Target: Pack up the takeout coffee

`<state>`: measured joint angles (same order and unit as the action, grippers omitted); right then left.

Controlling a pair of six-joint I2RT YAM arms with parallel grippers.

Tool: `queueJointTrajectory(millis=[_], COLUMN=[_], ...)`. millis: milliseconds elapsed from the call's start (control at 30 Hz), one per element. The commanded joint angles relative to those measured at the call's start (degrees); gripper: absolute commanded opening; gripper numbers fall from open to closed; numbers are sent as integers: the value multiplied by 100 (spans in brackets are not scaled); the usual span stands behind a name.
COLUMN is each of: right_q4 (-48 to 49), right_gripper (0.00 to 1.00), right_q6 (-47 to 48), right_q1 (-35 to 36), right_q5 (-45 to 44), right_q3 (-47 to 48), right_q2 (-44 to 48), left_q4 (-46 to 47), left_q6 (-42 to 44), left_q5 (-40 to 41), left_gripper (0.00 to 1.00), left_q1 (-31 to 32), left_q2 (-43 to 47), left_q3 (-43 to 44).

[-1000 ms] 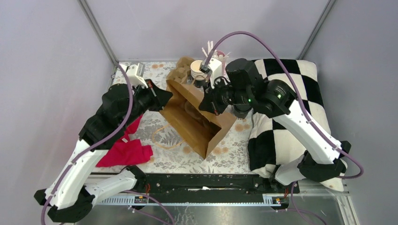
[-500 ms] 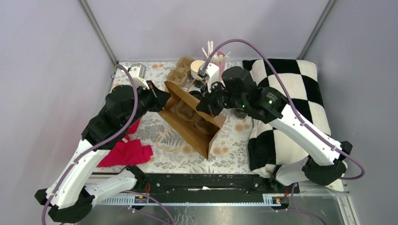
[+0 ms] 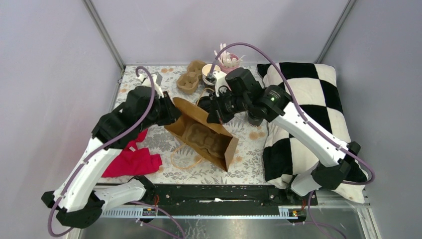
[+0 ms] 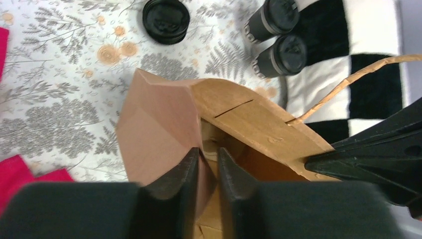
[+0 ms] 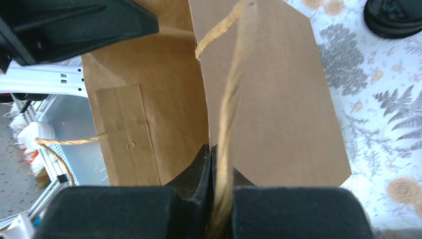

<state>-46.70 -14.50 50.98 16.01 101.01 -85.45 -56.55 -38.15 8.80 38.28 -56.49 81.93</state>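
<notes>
Lilac-grey walls enclose a table covered by a floral cloth (image 3: 249, 164), with a checkered pillow (image 3: 303, 79) along its right side and a red cloth (image 3: 132, 162) at its left. At the centre, a brown paper bag (image 3: 230, 149) lies tilted with its mouth held open between the two arms. A cardboard cup carrier (image 3: 201, 137) is visible inside it. The left gripper (image 3: 171, 110) is positioned at the left rim of the bag. In the left wrist view, its fingers (image 4: 186, 174) stand slightly apart, with the paper rim in the narrow gap between them. The right gripper (image 3: 215, 112) is positioned at the opposite rim. In the right wrist view, its fingers (image 5: 199, 172) are pressed together on the bag wall, and a twine handle (image 5: 226, 114) runs across in front of them. The takeout coffee (image 4: 286, 55), a black cup with a black lid, is outside the bag at the edge of the pillow, just beside a second lidded cup (image 4: 278, 17). In the top view, the right arm partly hides the cups. A low stack of black lids (image 4: 165, 20) rests on the cloth near them. A spare cup carrier (image 3: 191, 78) sits at the far edge of the table.
</notes>
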Motion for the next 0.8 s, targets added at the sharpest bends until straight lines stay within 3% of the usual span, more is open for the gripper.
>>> queueJointTrajectory(millis=[0,100,133,267,433,700,767], right_q4=[-521,-671,-678,-727,-741,-854,-877], right_gripper=[0,0,0,0,0,0,0], right_q6=[-364,-455,-491,-525,-487,-273,-199], right_q1=[-78,-88,-88,-103,-103,-138,-153], right_q5=[332,431,444,456,523,459,456], right_q3=[494,540,516,558,573,665,716], right_q2=[-255,-376,-390,-446,-464,-546,-579], left_q4=[-665,-808,-875,-1502,-1324,-1532,-1557], left_q6=[-57,361,505,523,764,994,1005], left_q5=[12,220,292,593,415,382,436], left_gripper=[30,65,71,77,76,45,45], left_q1=[5,11,8,13,11,6,11], left_q2=[-349,-573,-645,-1014,-1053,-1302,-1318], left_q3=[579,730,790,1184,963,856,837])
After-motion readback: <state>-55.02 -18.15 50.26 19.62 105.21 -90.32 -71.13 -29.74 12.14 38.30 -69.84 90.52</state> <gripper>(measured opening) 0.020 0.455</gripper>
